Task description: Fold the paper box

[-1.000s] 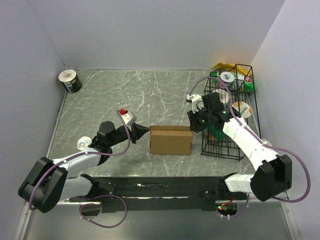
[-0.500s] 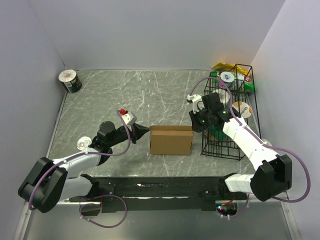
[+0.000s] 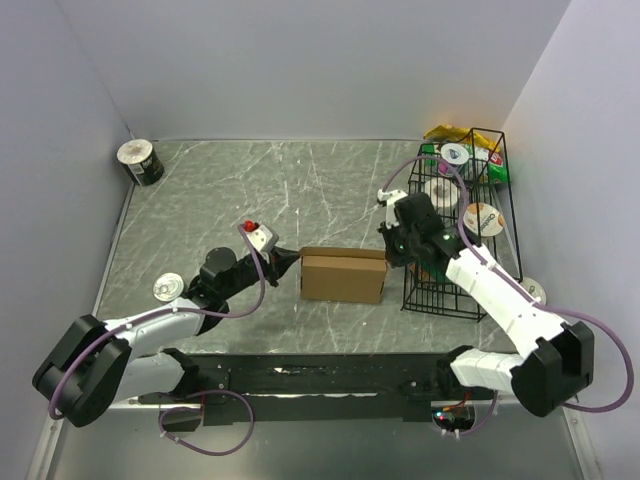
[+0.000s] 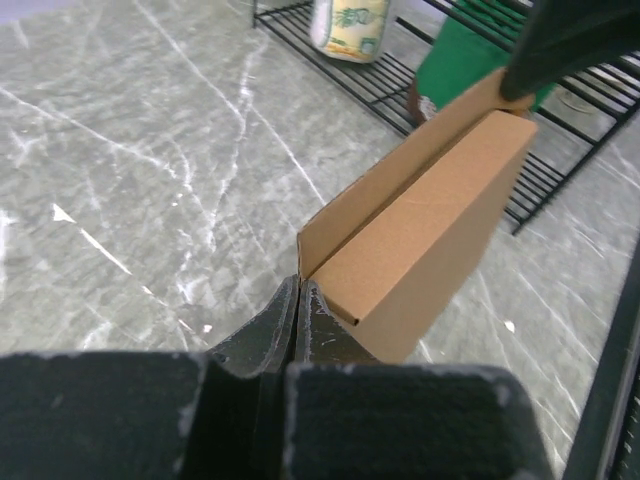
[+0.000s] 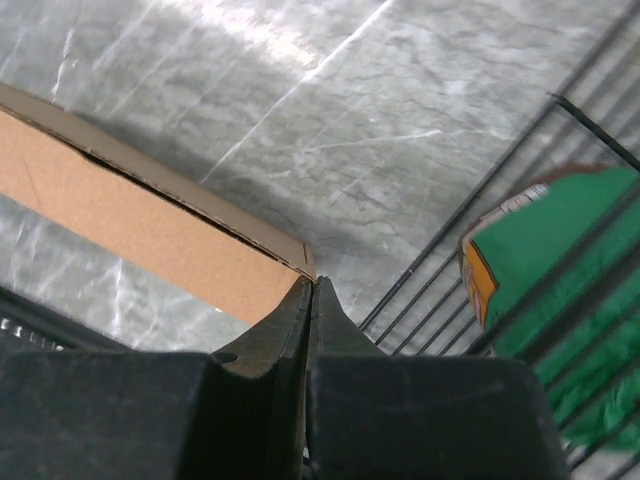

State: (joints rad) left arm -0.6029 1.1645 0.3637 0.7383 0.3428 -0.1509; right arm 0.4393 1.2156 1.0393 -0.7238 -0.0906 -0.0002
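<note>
The thin, plain brown cardboard box [image 3: 343,278] stands upright on the grey marbled table [image 3: 200,190] between the two grippers. The left gripper [image 3: 291,262] is pinched tight on the nearest corner of the box's raised flap. The right gripper [image 3: 392,252], just beside a black wire basket [image 3: 440,312], is closed on that flap's opposite corner.
</note>
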